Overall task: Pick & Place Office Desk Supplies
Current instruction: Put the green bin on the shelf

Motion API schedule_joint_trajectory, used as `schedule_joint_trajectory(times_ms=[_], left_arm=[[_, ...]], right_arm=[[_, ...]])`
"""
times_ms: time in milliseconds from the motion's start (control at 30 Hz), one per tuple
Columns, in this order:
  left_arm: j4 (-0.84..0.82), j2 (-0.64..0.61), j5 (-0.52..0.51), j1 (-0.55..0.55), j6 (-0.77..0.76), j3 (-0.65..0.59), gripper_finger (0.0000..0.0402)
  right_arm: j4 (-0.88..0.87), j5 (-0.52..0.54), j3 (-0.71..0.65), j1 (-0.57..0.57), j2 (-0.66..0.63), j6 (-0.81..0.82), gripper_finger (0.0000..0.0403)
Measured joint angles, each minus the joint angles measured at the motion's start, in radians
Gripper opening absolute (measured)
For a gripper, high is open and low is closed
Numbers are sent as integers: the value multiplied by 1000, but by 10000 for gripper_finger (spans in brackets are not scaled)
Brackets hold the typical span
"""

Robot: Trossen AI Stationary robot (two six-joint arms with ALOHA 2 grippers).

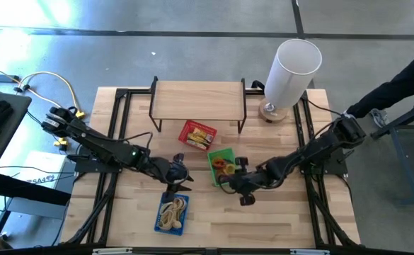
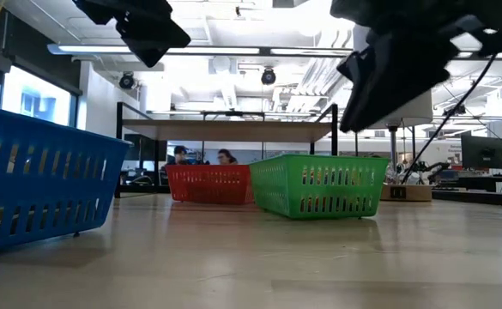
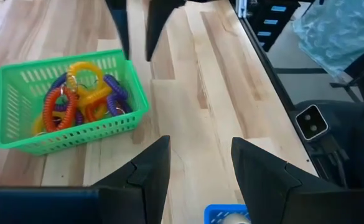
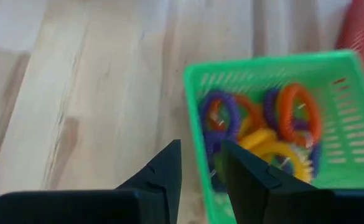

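Observation:
The green basket holds purple, orange and yellow coil loops, also seen as coil loops in the right wrist view. Flat printed packets lie in the red basket. Pale tan bands lie in the blue basket. My left gripper hovers open between the blue and green baskets, over bare wood. My right gripper is open above the green basket's near edge. Neither holds anything.
A wooden shelf on a black frame stands at the table's far side, behind the red basket. A tall white cylinder on a round base stands at the far right corner. Bare wood lies near and right.

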Motion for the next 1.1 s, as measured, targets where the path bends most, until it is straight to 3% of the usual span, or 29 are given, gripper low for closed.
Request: schedule_joint_trajectory(times_ms=[133, 333, 733, 933, 1100], left_arm=[[0, 0, -1, -3, 0, 0, 165], [-6, 0, -1, -4, 0, 0, 165], [-9, 0, -1, -4, 0, 0, 165], [-5, 0, -1, -4, 0, 0, 165], [-8, 0, -1, -4, 1, 0, 165]], right_arm=[[28, 45, 1, 2, 2, 5, 106], [17, 15, 1, 0, 10, 4, 118], [4, 82, 1, -7, 90, -134, 125], [2, 8, 1, -13, 143, -153, 125], [1, 8, 1, -13, 178, -213, 112]])
